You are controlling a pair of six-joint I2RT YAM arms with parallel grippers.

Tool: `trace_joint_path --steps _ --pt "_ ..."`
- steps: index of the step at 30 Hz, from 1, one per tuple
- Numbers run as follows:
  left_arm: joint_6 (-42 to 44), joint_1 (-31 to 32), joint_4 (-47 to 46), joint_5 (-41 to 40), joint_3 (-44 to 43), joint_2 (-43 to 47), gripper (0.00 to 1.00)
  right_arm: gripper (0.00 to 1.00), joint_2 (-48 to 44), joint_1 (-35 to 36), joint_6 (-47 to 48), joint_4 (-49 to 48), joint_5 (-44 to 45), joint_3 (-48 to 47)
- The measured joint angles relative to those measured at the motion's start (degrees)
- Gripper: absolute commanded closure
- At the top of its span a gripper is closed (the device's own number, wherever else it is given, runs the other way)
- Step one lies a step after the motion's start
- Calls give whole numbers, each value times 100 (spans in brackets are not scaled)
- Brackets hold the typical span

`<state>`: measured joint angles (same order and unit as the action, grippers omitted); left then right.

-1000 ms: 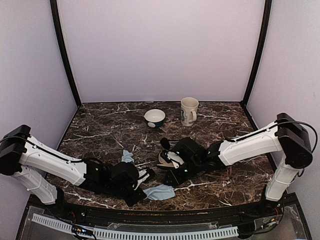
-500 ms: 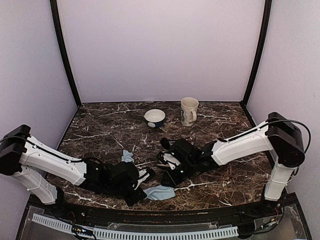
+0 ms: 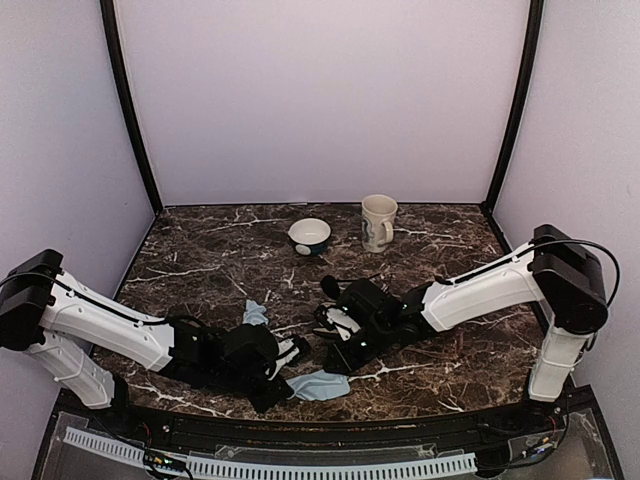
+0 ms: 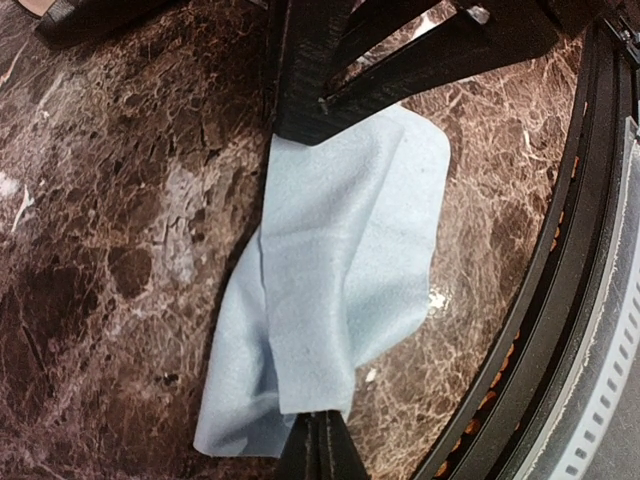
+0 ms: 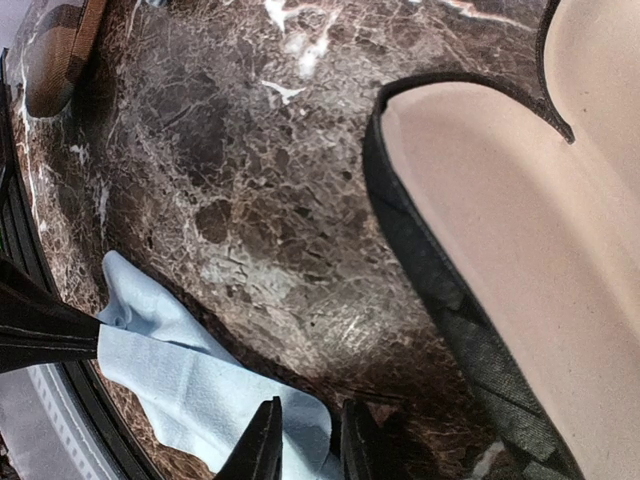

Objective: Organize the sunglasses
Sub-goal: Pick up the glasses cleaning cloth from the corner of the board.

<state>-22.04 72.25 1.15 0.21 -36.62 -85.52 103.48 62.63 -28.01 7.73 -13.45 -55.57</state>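
A small dark lens with a thin wire, which looks like the sunglasses [image 3: 329,287], lies just behind the open black checkered case [image 3: 333,320]. The case's beige lining fills the right of the right wrist view [image 5: 500,230]. My left gripper [image 3: 285,385] [image 4: 318,440] is shut on the edge of a light blue cloth [image 3: 322,385] [image 4: 340,270] near the front edge. My right gripper [image 3: 338,360] [image 5: 308,445] hovers low at the cloth's [image 5: 190,380] other end beside the case. Its jaws stand a narrow gap apart with the cloth's edge between them.
A second blue cloth [image 3: 256,312] lies left of the case. A bowl [image 3: 309,236] and a mug [image 3: 378,222] stand at the back. A brown striped case [image 5: 60,50] shows in the right wrist view's top left corner. The table's black front rail [image 4: 590,250] is close by.
My right gripper has shifted a little to the left, toward the blue cloth. The left arm and the cloth have stayed put.
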Motion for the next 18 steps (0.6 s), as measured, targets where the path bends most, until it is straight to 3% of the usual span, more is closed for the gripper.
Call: trace_joint_path --steps 9,18 --pt "-2 0 0 4 0 -9 100 83 46 0 -11 -28 -44 4" --pt "-2 0 -2 24 0 -11 100 94 48 0 -24 -42 -48 9"
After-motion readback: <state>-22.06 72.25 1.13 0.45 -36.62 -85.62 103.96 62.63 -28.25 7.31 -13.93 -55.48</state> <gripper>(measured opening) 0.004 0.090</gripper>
